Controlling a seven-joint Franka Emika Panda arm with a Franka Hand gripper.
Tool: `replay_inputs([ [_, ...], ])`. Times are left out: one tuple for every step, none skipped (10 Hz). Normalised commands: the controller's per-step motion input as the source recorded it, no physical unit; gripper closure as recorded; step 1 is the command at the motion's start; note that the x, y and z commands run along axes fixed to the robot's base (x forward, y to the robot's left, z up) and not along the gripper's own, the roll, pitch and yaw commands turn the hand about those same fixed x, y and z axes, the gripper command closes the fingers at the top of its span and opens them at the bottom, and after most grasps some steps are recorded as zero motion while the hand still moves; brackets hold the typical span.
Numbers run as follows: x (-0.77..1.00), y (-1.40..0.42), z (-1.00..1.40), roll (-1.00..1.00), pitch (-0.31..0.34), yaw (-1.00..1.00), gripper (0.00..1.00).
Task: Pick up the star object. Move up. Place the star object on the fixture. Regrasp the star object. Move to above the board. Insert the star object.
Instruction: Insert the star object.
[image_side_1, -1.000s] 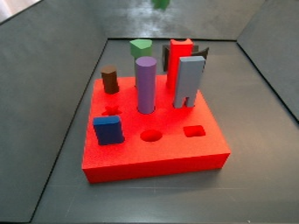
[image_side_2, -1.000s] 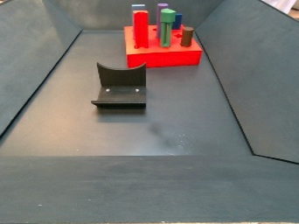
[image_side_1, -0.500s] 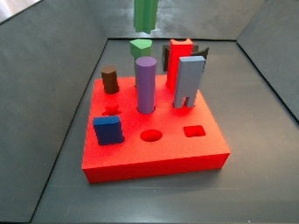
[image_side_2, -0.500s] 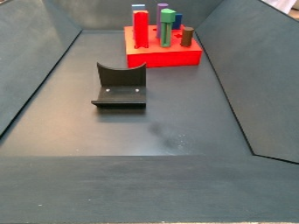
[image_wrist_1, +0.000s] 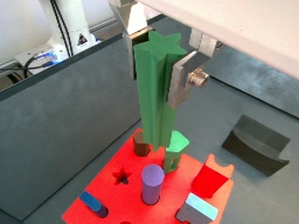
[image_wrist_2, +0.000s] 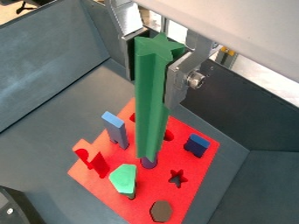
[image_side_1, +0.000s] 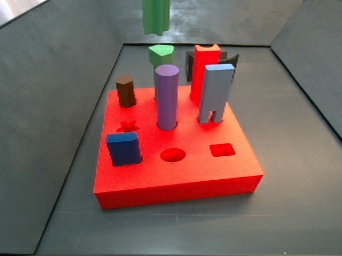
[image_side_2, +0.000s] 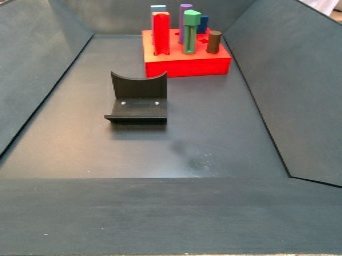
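Claw (image_wrist_1: 158, 54): hanging high above the red board (image_wrist_1: 117, 199), fingers clamping the top of the green star peg (image_wrist_1: 156, 105), which is hanging upright, clear of the board.

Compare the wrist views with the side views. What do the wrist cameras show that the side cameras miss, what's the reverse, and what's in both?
Only the wrist views show the gripper shut on the star object, silver fingers clamped on its sides.

Only a side view shows the open floor in front of the fixture; the gripper is out of frame in both side views.

Both show the red board with its pegs, including the purple cylinder, and the star object hanging above the board.
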Motion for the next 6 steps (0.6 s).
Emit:
replay_inputs([
  [0.00,0.00,0.00,-0.01,-0.021,0.00,1.00],
  [0.00,0.00,-0.02,-0.02,-0.033,0.00,1.00],
  [0.00,0.00,-0.04,-0.03,-0.043,0.00,1.00],
  [0.00,0.00,-0.03,-0.03,-0.040,0.00,1.00],
  [0.00,0.00,-0.03,-0.03,-0.033,0.00,1.00],
  [0.00,0.00,-0.04,-0.03,-0.040,0.00,1.00],
])
